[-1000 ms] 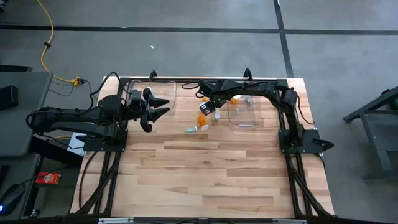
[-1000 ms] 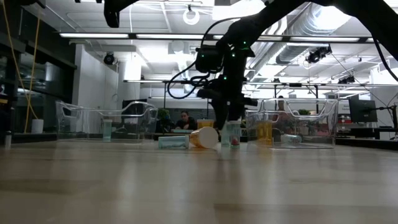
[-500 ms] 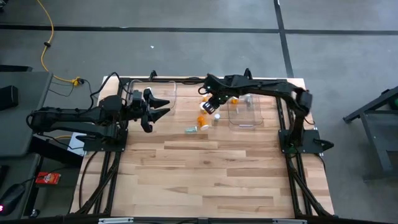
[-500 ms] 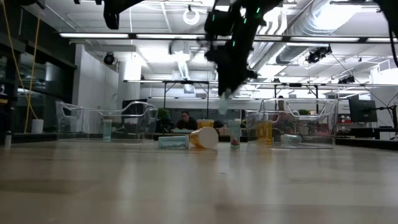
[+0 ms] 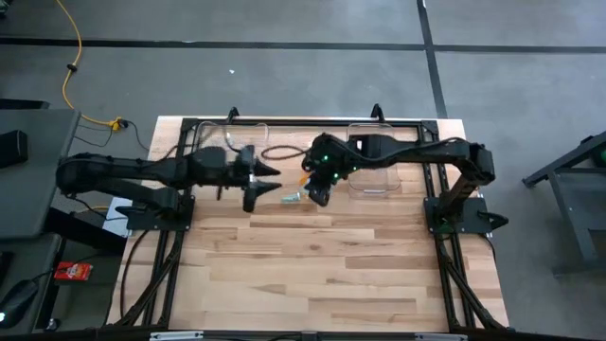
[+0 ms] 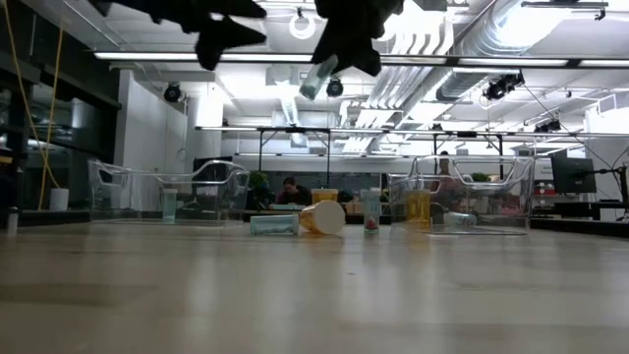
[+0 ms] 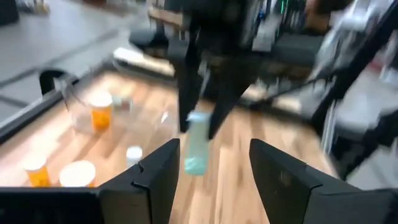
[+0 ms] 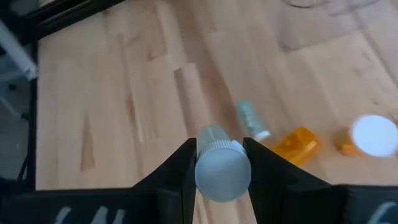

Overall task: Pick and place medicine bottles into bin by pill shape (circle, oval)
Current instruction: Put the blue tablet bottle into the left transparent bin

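The right gripper (image 8: 219, 163) is clamped on a pale vial (image 6: 314, 77), one finger on each side just below its white cap, and holds it high above the table (image 5: 322, 265), over the strip between the two clear bins. In the low view the vial hangs tilted, its long axis slanting with the cap end up in the gripper and the base pointing down and toward the left arm; in the left wrist view the same pale vial hangs nearly upright below the right gripper's dark fingers. The left gripper (image 5: 270, 182) hovers just beside it at about the same height, its fingers (image 7: 149, 177) spread apart with nothing between them, pointing toward the vial. On the table below, three vials sit close together: a clear vial (image 6: 273, 224) lying on its side, an orange vial (image 6: 322, 217) lying on its side with its white cap toward the camera, and a clear upright vial (image 6: 371, 210). The right bin (image 6: 491, 197) holds at least one orange vial (image 6: 419, 206) standing upright; the left bin (image 6: 128, 192) holds one pale upright vial (image 6: 169, 204). How many more lie in the bins cannot be counted.
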Controlling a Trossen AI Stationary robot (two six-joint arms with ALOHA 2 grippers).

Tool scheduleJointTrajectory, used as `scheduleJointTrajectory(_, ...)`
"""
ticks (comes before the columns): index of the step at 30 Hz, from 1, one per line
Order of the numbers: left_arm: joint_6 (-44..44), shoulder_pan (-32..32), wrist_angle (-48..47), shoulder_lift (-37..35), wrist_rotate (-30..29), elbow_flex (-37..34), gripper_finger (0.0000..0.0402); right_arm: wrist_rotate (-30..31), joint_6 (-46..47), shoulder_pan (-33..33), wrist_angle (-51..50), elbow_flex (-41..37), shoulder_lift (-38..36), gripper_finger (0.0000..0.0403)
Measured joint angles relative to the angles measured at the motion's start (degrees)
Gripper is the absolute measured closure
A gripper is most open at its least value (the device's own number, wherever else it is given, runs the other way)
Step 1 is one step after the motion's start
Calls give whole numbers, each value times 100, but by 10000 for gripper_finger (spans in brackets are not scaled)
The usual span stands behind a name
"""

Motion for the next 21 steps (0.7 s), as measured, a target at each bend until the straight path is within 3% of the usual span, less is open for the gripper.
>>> scheduleJointTrajectory(5, 318, -2, -689, 916, 417, 565, 212, 73, -160, 273, 60, 0, 5, 310)
scheduleJointTrajectory(10, 322, -89, -608, 1497, 739, 915, 173, 102, -248, 397, 52, 0, 5, 310)
scheduleJointTrajectory(16, 502, -273, -609, 1881, 747, 1106, 124, 100, -303, 426, 106, 0, 5, 310)
scheduleJointTrajectory(21, 324, -364, -505, 2056, 455, 1110, 113, 55, -475, 514, 518, 0, 5, 310)
